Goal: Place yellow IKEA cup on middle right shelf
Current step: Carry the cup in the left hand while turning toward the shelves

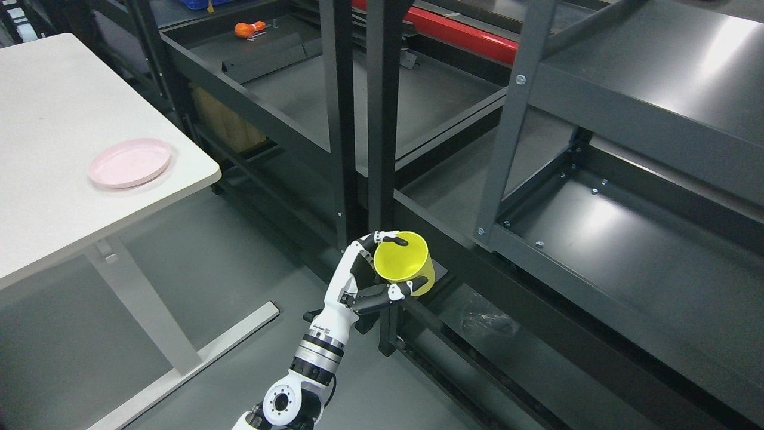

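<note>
**Cup in hand, shelf not yet reached**

Nearest you, the left arm rises from the bottom edge, left of the middle, and its hand point(370, 280) is wrapped around the yellow cup point(404, 258). One finger hooks over the rim and the thumb presses the lower wall, so the cup is pinched across its mouth and tipped toward you, open side showing. That grip probably keeps the base free for setting down. The cup hangs in the air just in front of the dark shelf posts point(358, 119), touching no shelf.

To your right, the grey shelf unit point(627, 239) offers its bare middle level, likely the target; you will need to carry the cup right and level it.

Further left, a pink plate point(130, 162) sits on the white tabletop point(54, 95). Far back, an orange object point(249, 28) lies on a shelf. The right arm is out of view.
</note>
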You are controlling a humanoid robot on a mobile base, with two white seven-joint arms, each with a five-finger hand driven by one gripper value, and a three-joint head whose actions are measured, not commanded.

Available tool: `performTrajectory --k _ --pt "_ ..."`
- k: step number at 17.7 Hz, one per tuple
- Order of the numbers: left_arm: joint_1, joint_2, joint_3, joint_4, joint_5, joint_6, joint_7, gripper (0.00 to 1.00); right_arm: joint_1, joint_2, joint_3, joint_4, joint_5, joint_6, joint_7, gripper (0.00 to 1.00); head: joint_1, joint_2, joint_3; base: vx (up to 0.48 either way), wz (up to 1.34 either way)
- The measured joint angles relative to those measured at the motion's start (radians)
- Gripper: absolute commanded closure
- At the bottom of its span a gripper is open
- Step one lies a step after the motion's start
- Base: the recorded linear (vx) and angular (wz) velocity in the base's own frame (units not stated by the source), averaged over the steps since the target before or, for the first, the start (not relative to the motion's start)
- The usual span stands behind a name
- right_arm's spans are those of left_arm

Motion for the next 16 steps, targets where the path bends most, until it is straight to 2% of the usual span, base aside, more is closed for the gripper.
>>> performTrajectory --k 8,16 --pt "0.002 0.000 -0.088 -0.069 -0.005 -0.025 0.000 0.99 0.000 0.000 0.000 0.000 0.000 0.000 0.000 0.01 0.0000 0.000 0.000 -0.066 -0.20" --pt "-0.058 0.000 -0.188 -0.147 -0.024 -0.047 -0.004 0.99 -0.001 0.000 0.000 0.000 0.000 -0.003 0.000 0.01 0.0000 0.000 0.000 0.034 -0.04"
